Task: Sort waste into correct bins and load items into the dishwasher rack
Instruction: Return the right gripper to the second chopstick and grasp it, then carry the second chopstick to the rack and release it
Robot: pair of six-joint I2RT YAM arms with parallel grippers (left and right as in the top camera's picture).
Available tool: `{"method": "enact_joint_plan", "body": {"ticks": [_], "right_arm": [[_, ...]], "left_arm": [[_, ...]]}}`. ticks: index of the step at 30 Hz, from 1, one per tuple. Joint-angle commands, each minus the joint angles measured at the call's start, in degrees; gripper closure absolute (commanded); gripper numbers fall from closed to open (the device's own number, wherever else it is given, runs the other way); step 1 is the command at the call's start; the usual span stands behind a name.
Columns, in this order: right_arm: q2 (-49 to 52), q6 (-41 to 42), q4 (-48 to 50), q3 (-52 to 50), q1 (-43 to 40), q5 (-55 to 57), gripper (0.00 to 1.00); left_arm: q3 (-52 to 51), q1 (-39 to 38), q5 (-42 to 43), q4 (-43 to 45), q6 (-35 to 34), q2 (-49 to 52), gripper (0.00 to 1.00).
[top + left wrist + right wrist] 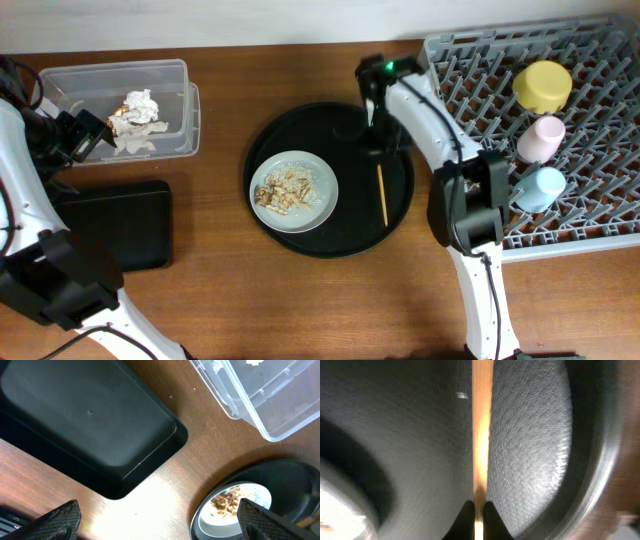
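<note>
My right gripper [479, 507] is shut on a thin wooden chopstick [481, 435], pinching it low over the round black tray. In the overhead view this gripper [375, 150] sits at the far end of the chopstick [381, 195]. A pale grey plate [318, 205] with beige food scraps [283, 188] lies on the tray's left side. The left gripper [95, 135] hovers open by the clear tub [60, 80], which holds a crumpled white napkin [142, 103]. Its wrist view shows the gripper [160, 520] with nothing between the fingers.
The shallow black rectangular tray [115, 225] lies in front of the clear tub. The grey rack [600, 200] at the right holds a yellow bowl [543, 85], a pink cup [541, 138] and a light-blue cup [540, 188]. The round black tray [330, 130] occupies the middle.
</note>
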Motion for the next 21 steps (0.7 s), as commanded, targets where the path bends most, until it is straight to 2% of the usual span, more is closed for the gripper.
{"method": "enact_joint_plan", "body": {"ticks": [1,6,8,15,21], "right_arm": [[-1.18,-5.20,-5.35,15.17,-4.31,0.50,0.96],[-1.18,-17.20,-8.20,29.64,-10.91,0.55,0.96],[-1.18,-17.84,-7.89,31.63,-14.88,0.68,0.96],[-0.74,-26.08,-5.62,29.05,-20.26,0.50,0.96],[-0.74,-26.16,-2.23,23.47,-20.35,-0.37,0.94]], "left_arm": [[-0.24,0.11,0.00,-0.04,-0.46,-2.05,0.01],[-0.24,0.11,0.00,-0.04,-0.46,-2.05,0.01],[-0.24,0.11,0.00,-0.04,-0.46,-2.05,0.01],[-0.24,0.11,0.00,-0.04,-0.46,-2.05,0.01],[-0.24,0.11,0.00,-0.04,-0.46,-2.05,0.01]]}}
